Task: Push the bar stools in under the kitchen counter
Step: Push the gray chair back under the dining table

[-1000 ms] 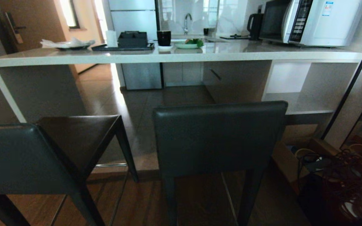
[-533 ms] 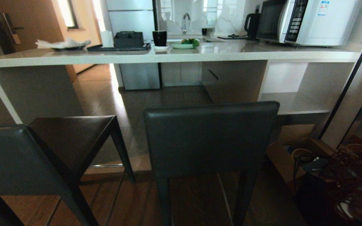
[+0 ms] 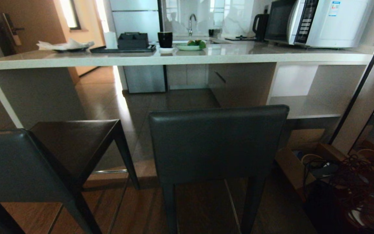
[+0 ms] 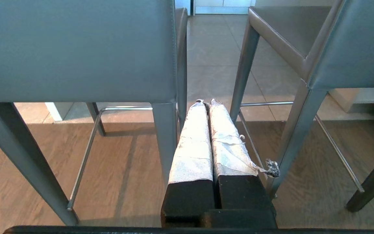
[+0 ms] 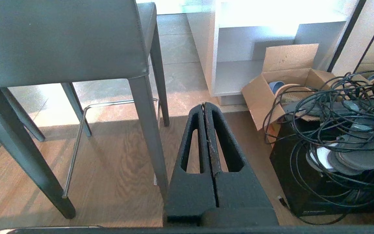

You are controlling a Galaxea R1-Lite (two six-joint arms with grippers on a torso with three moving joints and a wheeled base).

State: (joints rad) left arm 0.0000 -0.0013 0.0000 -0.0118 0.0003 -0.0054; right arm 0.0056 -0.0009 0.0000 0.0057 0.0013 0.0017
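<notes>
Currently we face the counter (image 3: pixel 187 59), which spans the far side of the head view from left to right, its top above the stools' seats. Both stools stand on the near side of it, pulled out from under the slab. We see the right stool (image 3: pixel 218 143) near centre, its backrest square to us. The left stool (image 3: pixel 44 156) sits at the near left, turned at an angle so that its seat points toward the open space right of the counter's left panel. The two stools stand just beside each other without touching.

Neither arm shows in the head view. In the left wrist view, our left gripper (image 4: pixel 205 104) sits low, its wrapped fingers pressed together and holding nothing, aimed at the gap between the two stools' legs. In the right wrist view, our right gripper (image 5: pixel 204 105) is likewise pressed together and empty, just right of the right stool's near leg.

On the floor at the right lie a cardboard box (image 5: pixel 281 84) and a cable tangle (image 5: pixel 339 130). A microwave (image 3: pixel 317 22) stands on the counter's far right
</notes>
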